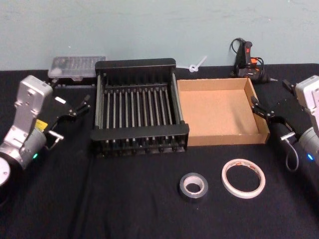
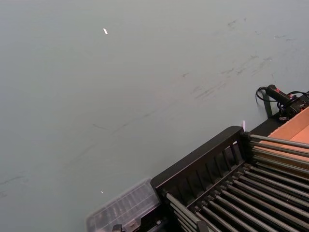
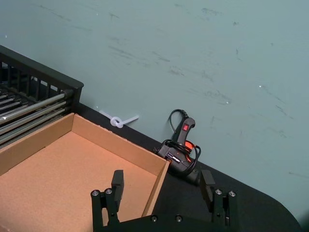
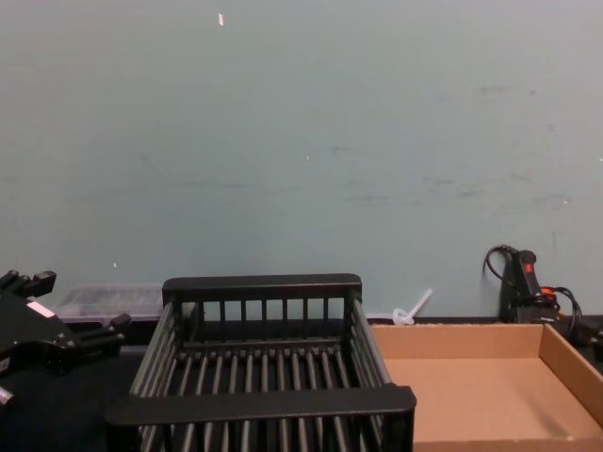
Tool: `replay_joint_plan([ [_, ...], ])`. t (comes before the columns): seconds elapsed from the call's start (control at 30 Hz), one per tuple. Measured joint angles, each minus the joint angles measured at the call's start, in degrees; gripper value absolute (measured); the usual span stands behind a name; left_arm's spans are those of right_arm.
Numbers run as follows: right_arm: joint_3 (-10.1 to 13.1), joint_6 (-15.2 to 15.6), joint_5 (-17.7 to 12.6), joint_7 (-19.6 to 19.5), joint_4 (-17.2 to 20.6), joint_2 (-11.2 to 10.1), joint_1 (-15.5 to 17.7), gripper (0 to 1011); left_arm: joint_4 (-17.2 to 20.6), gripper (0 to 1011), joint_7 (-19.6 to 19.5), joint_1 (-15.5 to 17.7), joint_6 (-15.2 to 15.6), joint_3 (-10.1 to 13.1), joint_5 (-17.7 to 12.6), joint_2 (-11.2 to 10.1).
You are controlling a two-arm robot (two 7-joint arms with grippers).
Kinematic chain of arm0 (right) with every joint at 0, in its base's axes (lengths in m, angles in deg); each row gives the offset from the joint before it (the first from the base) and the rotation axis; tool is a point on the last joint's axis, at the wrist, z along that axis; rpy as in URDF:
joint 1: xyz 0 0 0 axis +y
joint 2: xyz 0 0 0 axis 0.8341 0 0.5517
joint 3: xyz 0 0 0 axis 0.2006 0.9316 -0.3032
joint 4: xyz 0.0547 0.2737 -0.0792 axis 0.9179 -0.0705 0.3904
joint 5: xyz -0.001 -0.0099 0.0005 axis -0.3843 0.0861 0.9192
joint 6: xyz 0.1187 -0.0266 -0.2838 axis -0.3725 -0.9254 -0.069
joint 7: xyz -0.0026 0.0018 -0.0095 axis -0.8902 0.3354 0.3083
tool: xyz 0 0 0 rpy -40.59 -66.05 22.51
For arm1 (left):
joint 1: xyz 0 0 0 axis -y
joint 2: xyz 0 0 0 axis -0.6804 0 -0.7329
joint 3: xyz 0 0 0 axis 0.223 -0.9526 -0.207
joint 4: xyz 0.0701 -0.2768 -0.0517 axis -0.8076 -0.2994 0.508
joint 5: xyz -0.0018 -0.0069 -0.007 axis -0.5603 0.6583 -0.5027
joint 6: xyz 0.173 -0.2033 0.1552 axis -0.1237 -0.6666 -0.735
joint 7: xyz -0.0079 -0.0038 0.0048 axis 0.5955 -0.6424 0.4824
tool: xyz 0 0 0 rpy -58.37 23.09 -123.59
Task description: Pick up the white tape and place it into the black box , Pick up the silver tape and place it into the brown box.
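The white tape (image 1: 243, 178) lies flat on the black cloth near the front, right of centre. Just left of it lies the smaller silver tape (image 1: 193, 187). Behind them the black box (image 1: 135, 63) stands mid-table, with the brown box (image 1: 219, 112) touching its right side; nothing lies in either. My left gripper (image 1: 78, 107) hovers open left of the black box, also seen in the chest view as the left gripper (image 4: 66, 315). My right gripper (image 1: 264, 110) is open at the brown box's right wall. In the right wrist view the right gripper (image 3: 162, 183) holds nothing, above the brown box (image 3: 72, 159) corner.
A clear plastic case (image 1: 77, 67) sits at the back left behind the black box. A black glue gun (image 1: 246, 59) with its cord and a white plastic tie (image 1: 197, 64) lie at the back right by the wall. Bare black cloth spreads around both tapes.
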Motion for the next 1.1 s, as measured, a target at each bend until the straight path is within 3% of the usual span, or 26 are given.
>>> replay_joint_plan([
  [1.1, 0.16, 0.00, 0.01, 0.22, 0.05, 0.05, -0.03, 1003, 0.00, 1001, 0.00, 0.00, 0.00, 0.00, 0.00, 0.00],
])
